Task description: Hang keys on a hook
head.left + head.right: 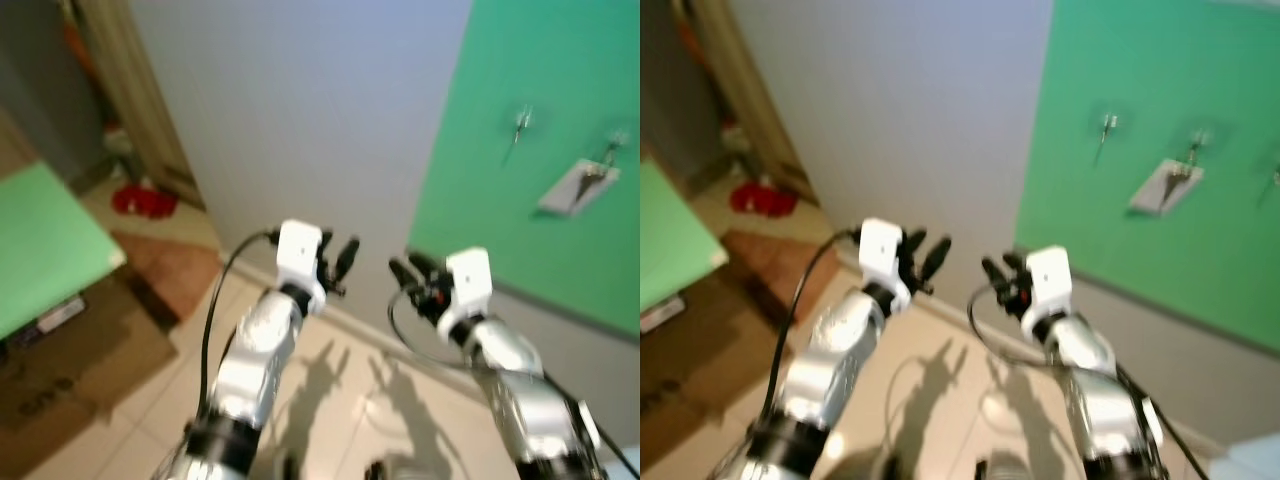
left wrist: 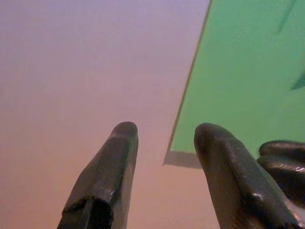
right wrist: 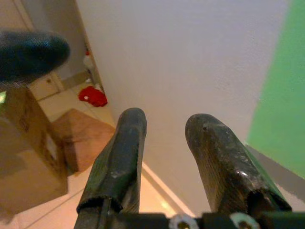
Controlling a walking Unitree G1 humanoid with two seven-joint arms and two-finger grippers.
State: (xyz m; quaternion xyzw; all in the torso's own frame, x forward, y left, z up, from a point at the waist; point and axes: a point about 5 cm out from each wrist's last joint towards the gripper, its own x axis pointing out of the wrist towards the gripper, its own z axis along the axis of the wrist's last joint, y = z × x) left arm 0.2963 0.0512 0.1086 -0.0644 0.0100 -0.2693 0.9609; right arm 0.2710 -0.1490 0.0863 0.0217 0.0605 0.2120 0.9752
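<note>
A green board (image 1: 540, 90) covers the right part of the pale wall (image 1: 300, 100). Small metal hooks (image 1: 520, 122) stick out of it. A flat grey-white tag (image 1: 574, 186) hangs from one hook (image 1: 613, 146); blur hides whether keys hang with it. My left gripper (image 1: 337, 256) is raised in front of the wall, open and holding nothing. My right gripper (image 1: 410, 268) is raised beside it, open too, below and left of the hooks. In the left wrist view the fingers (image 2: 102, 181) point at the board's lower corner.
A green tabletop (image 1: 40, 240) and a cardboard box (image 1: 60, 370) stand on my left. A red object (image 1: 143, 202) lies on the floor by a door frame (image 1: 140, 100). Pale tiles (image 1: 340, 400) run up to the wall's skirting.
</note>
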